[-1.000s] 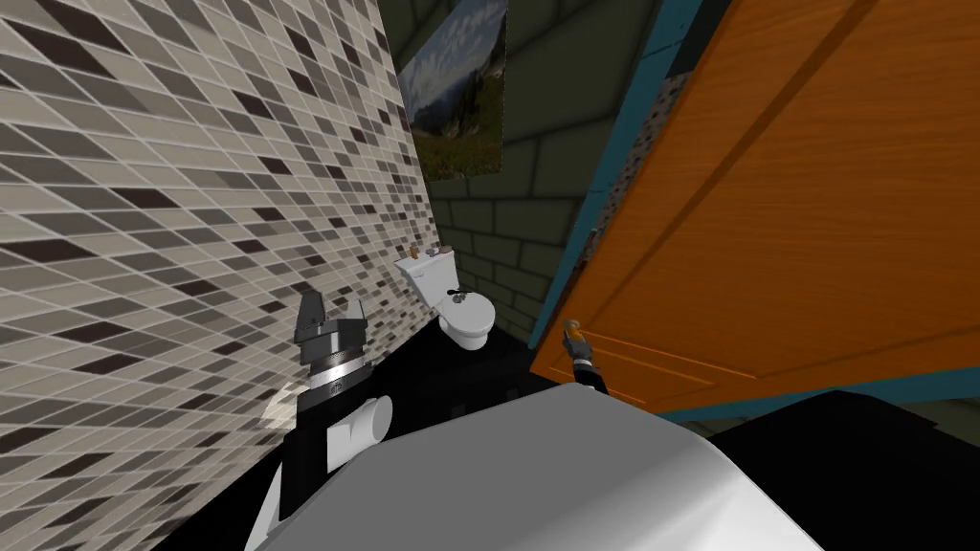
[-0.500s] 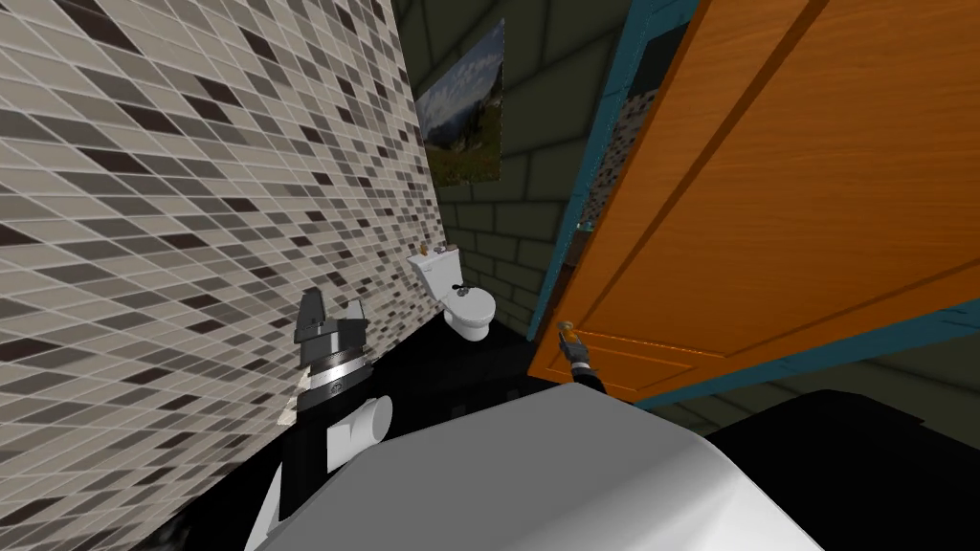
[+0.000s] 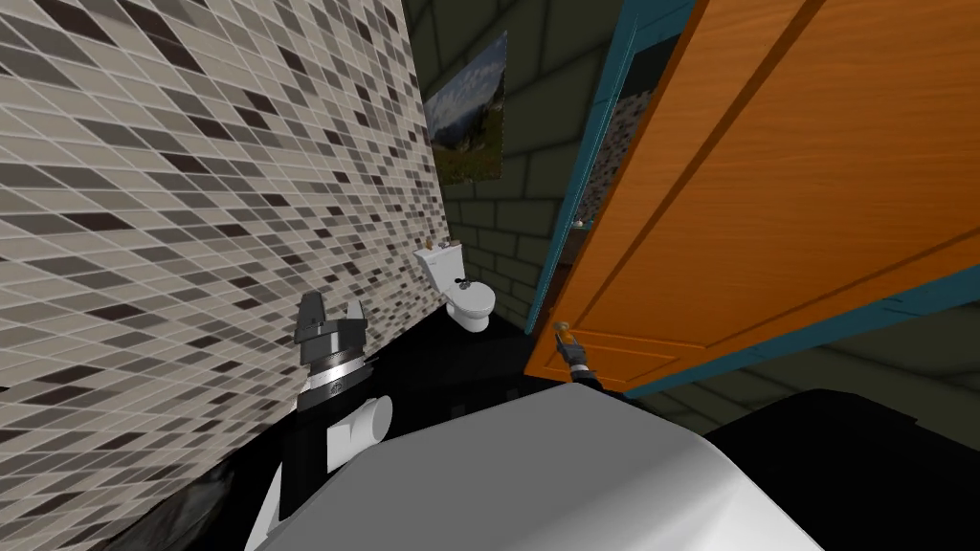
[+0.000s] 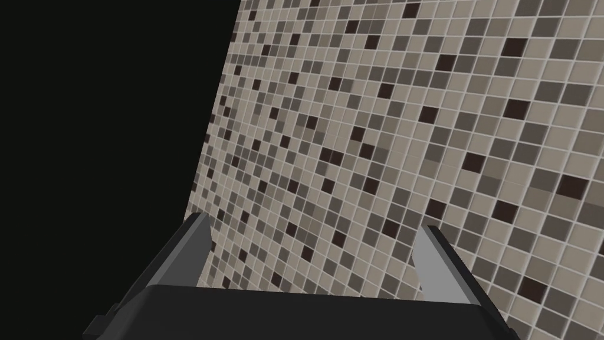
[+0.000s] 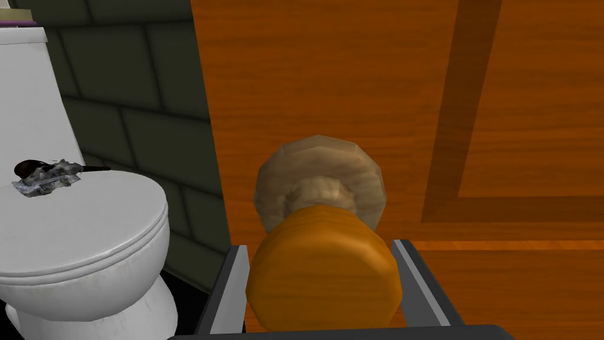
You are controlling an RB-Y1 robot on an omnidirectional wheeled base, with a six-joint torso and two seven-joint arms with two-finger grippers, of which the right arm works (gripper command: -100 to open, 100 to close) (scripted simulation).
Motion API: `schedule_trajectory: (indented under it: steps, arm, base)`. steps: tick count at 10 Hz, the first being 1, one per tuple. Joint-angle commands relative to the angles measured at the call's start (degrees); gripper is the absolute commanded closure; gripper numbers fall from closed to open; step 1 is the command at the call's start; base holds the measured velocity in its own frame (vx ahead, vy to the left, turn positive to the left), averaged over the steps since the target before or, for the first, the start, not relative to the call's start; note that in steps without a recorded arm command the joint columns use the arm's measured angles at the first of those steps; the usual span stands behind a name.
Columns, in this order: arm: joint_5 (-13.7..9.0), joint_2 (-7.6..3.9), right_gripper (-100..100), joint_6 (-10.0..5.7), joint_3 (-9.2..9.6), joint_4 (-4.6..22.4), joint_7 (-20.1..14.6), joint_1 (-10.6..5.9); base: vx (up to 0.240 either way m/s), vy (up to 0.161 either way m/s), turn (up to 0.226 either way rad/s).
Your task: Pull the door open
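R gripper (image 5: 321,252) is at the round orange wooden knob (image 5: 323,277) of the orange wood-grain panelled door (image 5: 354,71). Its thin grey fingers (image 5: 227,289) are closed on the knob, one pressing each side. Behind the knob there's a beige round rosette (image 5: 318,171) flat against the door face. In head view the R gripper (image 3: 572,350) shows small, just below the knob (image 3: 565,328), at the low free edge of the door (image 3: 766,191). Door stands partly open, w/ knob edge swung clear of the teal door frame (image 3: 586,158) and a gap showing btwn them. White toilet (image 3: 464,292) sits past the door edge, against the dark green brick wall (image 3: 507,220), lid down. In R wrist view the toilet (image 5: 76,236) has a small crumpled grey-black item (image 5: 44,177) on its lid; can't tell what it is. L gripper (image 3: 331,316) is raised, well apart from the door, near the beige/brown mosaic tile wall (image 3: 191,191). L gripper (image 4: 314,227) has its fingers spread wide, holding nothing. Framed landscape picture (image 3: 469,115) hangs on the brick wall above the toilet.
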Motion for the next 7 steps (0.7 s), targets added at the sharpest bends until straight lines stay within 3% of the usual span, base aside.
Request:
schedule_trajectory:
  steps: [1, 3, 4, 7]
  arm:
    - [0.8, -0.71, 100, -0.85, 1.21, -0.4, -0.9, 0.57]
    - [1.6, -1.34, 100, -1.53, 2.56, -1.0, -1.7, 1.15]
    - [1.4, -1.16, 100, -1.18, 2.3, -0.8, -1.4, 0.92]
    - [2.6, -2.57, 100, -3.36, 4.63, -0.9, -3.2, 2.39]
  base:
    - [-0.2, -0.026, 0.05]
    - [-0.234, -0.009, 0.051]
    - [-0.099, -0.004, 0.015]
    - [-0.194, -0.041, 0.102]
